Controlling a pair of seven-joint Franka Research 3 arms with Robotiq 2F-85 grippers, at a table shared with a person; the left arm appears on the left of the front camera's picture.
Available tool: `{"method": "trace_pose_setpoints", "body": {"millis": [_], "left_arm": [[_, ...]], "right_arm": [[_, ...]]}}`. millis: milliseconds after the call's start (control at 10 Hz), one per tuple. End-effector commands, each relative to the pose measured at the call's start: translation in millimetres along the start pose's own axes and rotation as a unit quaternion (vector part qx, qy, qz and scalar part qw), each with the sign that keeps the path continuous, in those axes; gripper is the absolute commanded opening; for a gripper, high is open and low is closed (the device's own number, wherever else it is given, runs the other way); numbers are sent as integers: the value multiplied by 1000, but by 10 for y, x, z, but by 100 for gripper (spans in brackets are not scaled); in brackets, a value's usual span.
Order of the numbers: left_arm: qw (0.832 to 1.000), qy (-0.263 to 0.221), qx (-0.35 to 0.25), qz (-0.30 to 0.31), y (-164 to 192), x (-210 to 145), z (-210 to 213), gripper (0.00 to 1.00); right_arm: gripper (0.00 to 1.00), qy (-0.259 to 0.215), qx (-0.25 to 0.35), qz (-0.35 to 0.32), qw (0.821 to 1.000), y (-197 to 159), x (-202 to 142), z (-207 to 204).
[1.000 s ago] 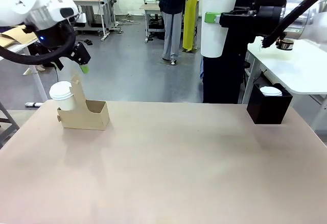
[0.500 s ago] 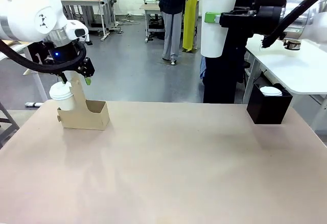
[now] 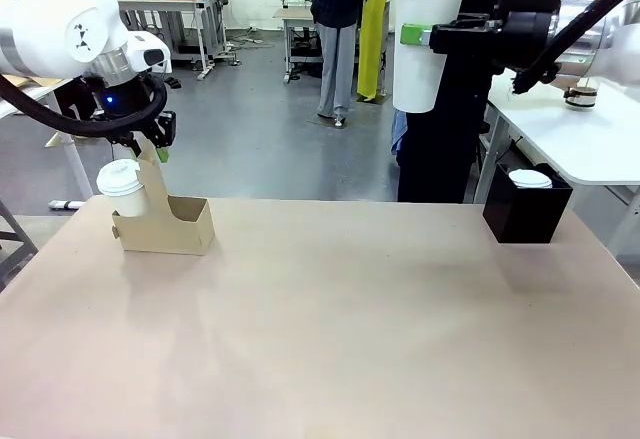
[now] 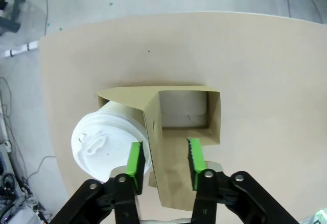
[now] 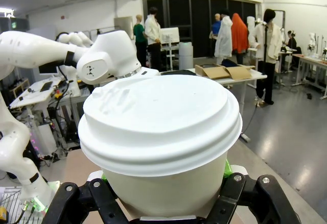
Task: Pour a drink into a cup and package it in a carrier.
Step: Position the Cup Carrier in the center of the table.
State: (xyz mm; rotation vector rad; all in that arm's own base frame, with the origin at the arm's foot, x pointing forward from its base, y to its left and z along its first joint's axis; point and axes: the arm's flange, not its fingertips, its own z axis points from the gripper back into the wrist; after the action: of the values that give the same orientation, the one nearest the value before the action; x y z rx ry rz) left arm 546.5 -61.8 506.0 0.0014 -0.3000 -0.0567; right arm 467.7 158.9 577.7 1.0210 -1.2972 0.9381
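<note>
- Found the carrier (image 3: 172,229) (image 4: 214,117) standing upright on the tabletop (image 3: 330,329) (image 4: 265,71) at the robot's far left, with its handle tab (image 3: 150,173) (image 4: 166,183) rising from the middle.
- Recorded a second cup (image 3: 124,187) (image 4: 104,145), white and capped, seated upright in the carrier's left-hand compartment as seen from the front. Noted the neighbouring slot (image 4: 183,109) bare inside.
- Located the left pincer (image 3: 153,149) (image 4: 164,157) directly above the carrier, pointing down, with its jaws parted and straddling the handle tab. Placed one green pad (image 4: 136,158) just beside the second cup's rim and the other on the tab's opposite face. Could not judge from the left wrist view whether either pad touched the cardboard.
- Located the right pincer (image 3: 428,35) (image 5: 166,188) high over the far right of the tabletop, closed on a tall white cup (image 3: 429,49) (image 5: 161,127). Noted the grip on the cup's wall, well below the cap. Recorded that cup upright, well above the surface and well apart from the carrier.
- Saw the cap of the tall white cup sitting level and pressed on all round in the right wrist view.
- Noted a black box (image 3: 525,214) at the far right edge of the tabletop, with a white lid (image 3: 529,178) showing at its top.
</note>
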Motion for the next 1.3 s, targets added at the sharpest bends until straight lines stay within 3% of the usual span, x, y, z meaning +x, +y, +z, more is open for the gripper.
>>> {"method": "trace_pose_setpoints", "body": {"millis": [0,500,600,700,900,1200], "left_arm": [[1000,-3,22,9,7,7,-27,0],[999,17,43,12,-67,-60,-57,0],[997,53,37,-39,-92,-86,-68,0],[1000,4,22,2,-12,-10,-33,0],[1000,15,26,-8,-58,-26,-22,2],[999,-22,11,36,-196,-298,637,2]], "right_arm": [[81,-3,2,8,1000,20,15,-4],[81,-3,2,8,1000,20,15,-4],[81,-3,2,8,1000,20,15,-4],[81,-3,2,8,1000,20,15,-4],[81,-3,2,8,1000,20,15,-4],[81,-3,2,8,1000,20,15,-4]]}}
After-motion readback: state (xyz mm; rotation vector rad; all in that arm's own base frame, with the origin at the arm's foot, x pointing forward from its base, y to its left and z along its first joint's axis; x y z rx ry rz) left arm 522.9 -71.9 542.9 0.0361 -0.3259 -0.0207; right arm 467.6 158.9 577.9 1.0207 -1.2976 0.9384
